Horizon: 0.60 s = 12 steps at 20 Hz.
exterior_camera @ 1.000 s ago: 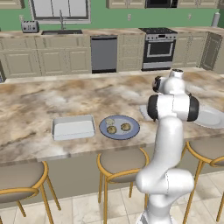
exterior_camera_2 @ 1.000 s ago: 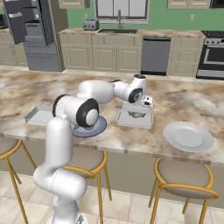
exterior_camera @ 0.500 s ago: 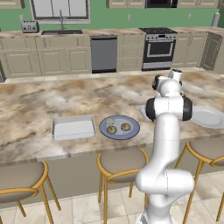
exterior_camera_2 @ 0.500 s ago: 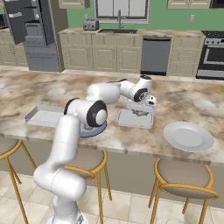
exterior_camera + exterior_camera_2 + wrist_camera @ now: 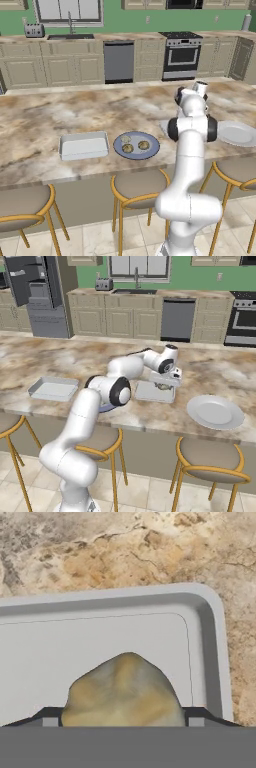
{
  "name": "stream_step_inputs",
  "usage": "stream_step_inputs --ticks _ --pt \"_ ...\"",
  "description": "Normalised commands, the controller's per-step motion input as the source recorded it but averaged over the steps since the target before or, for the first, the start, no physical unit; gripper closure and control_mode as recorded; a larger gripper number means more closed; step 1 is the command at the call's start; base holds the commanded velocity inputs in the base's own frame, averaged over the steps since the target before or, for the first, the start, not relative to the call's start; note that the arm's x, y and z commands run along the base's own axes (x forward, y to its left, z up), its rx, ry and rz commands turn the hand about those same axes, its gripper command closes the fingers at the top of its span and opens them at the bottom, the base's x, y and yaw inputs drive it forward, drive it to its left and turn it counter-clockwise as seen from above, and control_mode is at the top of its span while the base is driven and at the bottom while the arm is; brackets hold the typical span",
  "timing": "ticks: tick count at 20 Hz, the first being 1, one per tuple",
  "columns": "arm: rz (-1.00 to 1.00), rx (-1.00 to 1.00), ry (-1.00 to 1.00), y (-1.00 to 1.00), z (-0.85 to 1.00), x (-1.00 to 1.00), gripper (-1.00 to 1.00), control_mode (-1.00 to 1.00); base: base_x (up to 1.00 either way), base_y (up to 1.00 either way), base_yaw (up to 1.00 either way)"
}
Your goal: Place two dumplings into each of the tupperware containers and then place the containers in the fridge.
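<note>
Marble desk (image 5: 45, 112) runs across a green-walled kitchen, and the tool (image 5: 166, 385) hangs over its right part, above the nearer tray (image 5: 150, 627). Nearest the camera on the hand, a dumpling (image 5: 125, 692) sits right between the two finger tips (image 5: 50, 719), which stand wide at either side of it; whether they press it or it already rests on the tray floor I cannot tell. That is the relation the coming move turns on: the dumpling lies straight below the tool, inside the rim, close to one rounded corner of the tray, so by my reading a short lift straight up would clear it without dragging. The tray's long side runs across the hand view, with bare floor stretching away to the left, room enough for a second dumpling. Further left along the desk, the blue plate (image 5: 150, 151) carries three more dumplings (image 5: 143, 145), well apart from the tool, so the next reach must go that way. Beyond it lies the other tray (image 5: 84, 146), with nothing in it. A white plate (image 5: 215, 411) rests on the tool's far side, and the fridge (image 5: 37, 291) stands open across the room, at the far left wall
</note>
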Motion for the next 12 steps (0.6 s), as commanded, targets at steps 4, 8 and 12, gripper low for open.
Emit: stream_step_inputs --ticks 4,8,12 --pt "0.00 0.00 0.01 0.00 0.00 0.00 -1.00 -1.00 0.00 0.00 0.00" --pt "0.00 -0.03 0.00 0.41 0.14 -0.18 -1.00 -1.00 0.00 0.00 0.00" --pt "0.00 -0.05 0.00 0.74 0.12 -0.49 -1.00 -1.00 0.00 0.00 0.00"
